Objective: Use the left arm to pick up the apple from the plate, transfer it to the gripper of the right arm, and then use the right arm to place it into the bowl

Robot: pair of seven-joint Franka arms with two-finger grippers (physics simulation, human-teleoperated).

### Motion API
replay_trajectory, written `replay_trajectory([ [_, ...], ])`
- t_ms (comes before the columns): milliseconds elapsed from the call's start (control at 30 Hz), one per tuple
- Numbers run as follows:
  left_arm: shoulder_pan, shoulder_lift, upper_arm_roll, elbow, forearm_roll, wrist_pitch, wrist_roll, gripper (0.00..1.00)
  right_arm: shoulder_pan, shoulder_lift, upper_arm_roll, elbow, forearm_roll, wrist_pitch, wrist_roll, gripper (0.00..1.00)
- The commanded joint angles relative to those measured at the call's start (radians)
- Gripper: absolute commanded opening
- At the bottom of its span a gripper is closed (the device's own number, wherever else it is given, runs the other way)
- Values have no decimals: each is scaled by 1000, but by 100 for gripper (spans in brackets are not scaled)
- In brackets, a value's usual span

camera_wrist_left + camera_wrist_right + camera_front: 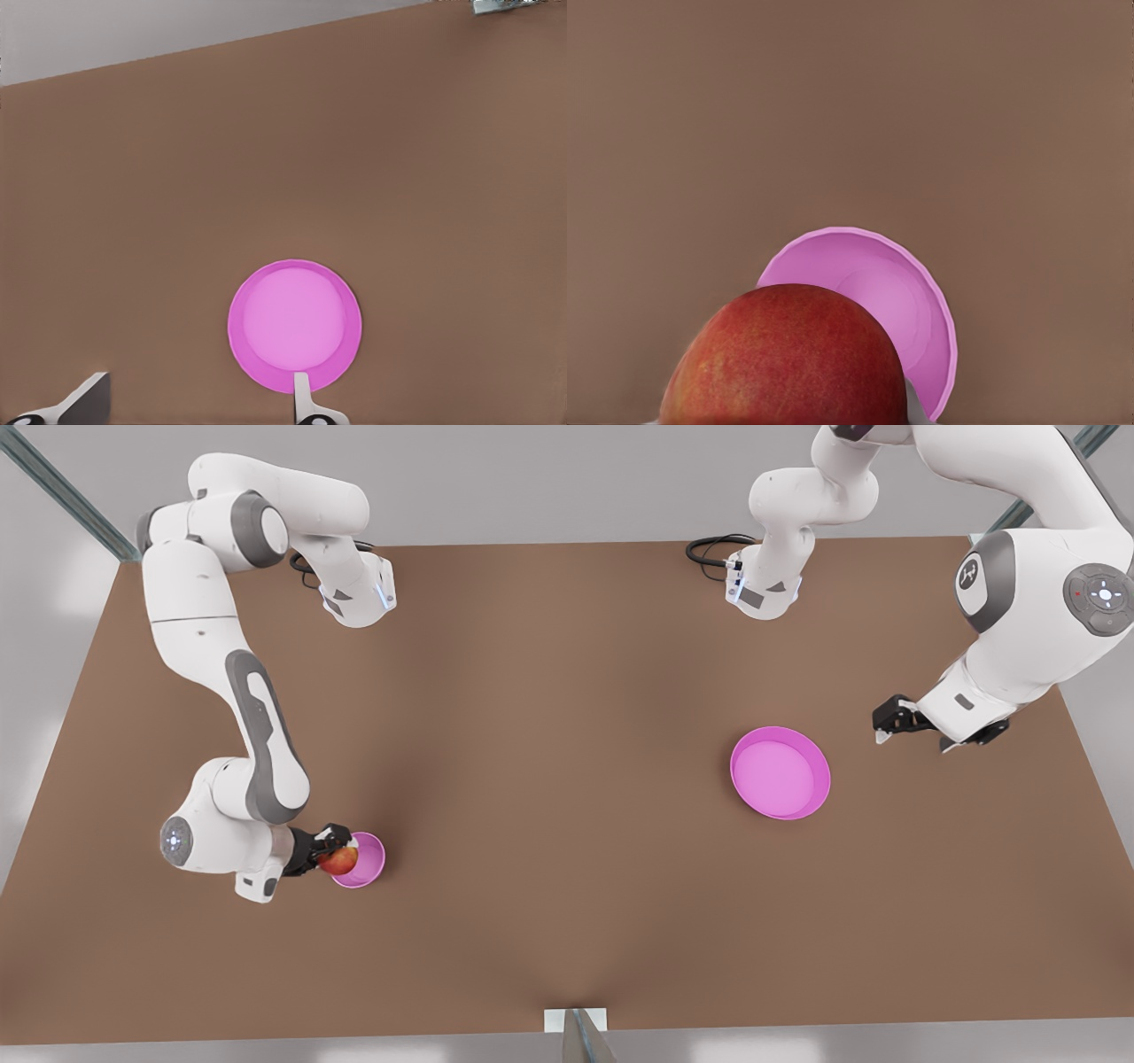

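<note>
I see my right gripper (335, 852) clamped on the apple (339, 859) above the bowl's (365, 861) nine o'clock rim; my left gripper (917, 731), fingers spread, waits at the plate's (780, 772) two o'clock on the bare table (549, 779)

I note the apple (788, 359) as red with yellow-orange mottling, seen against the magenta-pink bowl (368, 861). The plate (780, 771) is the same magenta-pink, its floor a paler pink than its rim, and the table (549, 779) I record as plain matte brown. Both arms are white with grey joint panels; the right gripper (332, 849) and left gripper (917, 731) are black, the left's fingertips (89, 397) pale grey.
</note>
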Motion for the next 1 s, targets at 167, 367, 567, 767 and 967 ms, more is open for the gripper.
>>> replay_trajectory([
  [167, 0, -1, 0, 0, 0, -2, -213, 100, 9, 12, 0, -1, -72, 55, 98, 58],
  [367, 0, -1, -2, 2, 2, -2, -207, 100, 17, 11, 0, -1, -84, 48, 127, 100],
  [567, 0, -1, -2, 2, 4, -2, -206, 100, 21, -14, -7, 119, -146, -84, 229, 100],
  [767, 0, -1, -2, 4, 4, 0, -206, 100, 3, -368, 43, 262, -347, -615, 698, 100],
  [967, -9, -1, -2, 2, 4, -2, -206, 100, 31, -365, 48, 309, -357, -626, 732, 100],
])
